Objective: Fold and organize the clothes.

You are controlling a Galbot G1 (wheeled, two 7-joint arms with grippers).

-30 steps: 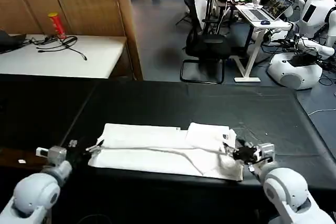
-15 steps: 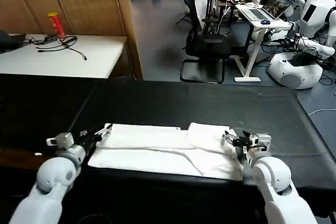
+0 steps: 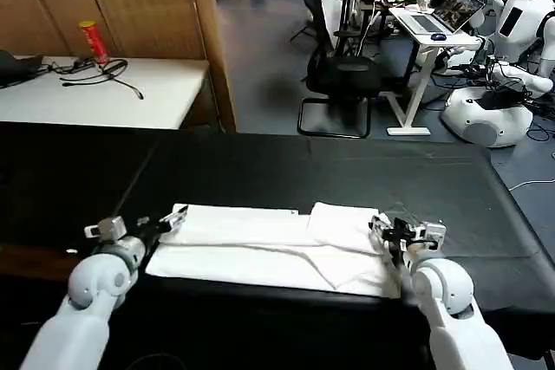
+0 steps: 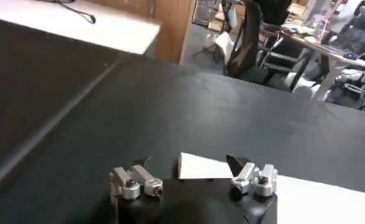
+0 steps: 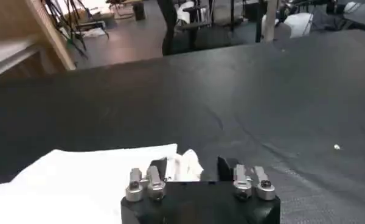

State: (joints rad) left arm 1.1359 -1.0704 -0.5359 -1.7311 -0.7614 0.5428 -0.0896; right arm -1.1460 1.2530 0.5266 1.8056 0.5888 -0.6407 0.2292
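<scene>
In the head view both arms reach forward from the near edge of the table point(image 3: 260, 158), which is draped in a black tablecloth point(image 3: 451, 197); the left gripper point(image 3: 171, 217) sits at the far left corner of the T-shirt point(image 3: 260, 244), its arm angled in from the lower left; the right gripper point(image 3: 388, 233) sits at the right end of the cloth, its rounded white forearm rising from the lower right. The T-shirt lies folded into a long white band across the near middle of the table, with a smaller folded flap raised at its far right and a crease running along its length; no print shows on the upward side.

In the left wrist view the left gripper point(image 4: 188, 165) holds its two dark fingertips point(image 4: 236, 163) spread apart, with the pointed white corner of the T-shirt point(image 4: 198, 167) lying in the gap between them; whether the tips touch the fabric cannot be told.

In the right wrist view the right gripper point(image 5: 191, 167) also has its fingers point(image 5: 227, 165) parted, released; a bunched edge of the T-shirt point(image 5: 97, 173) sits in the gap, beside one finger; the white cloth spreads away to one side over the black covering.
</scene>
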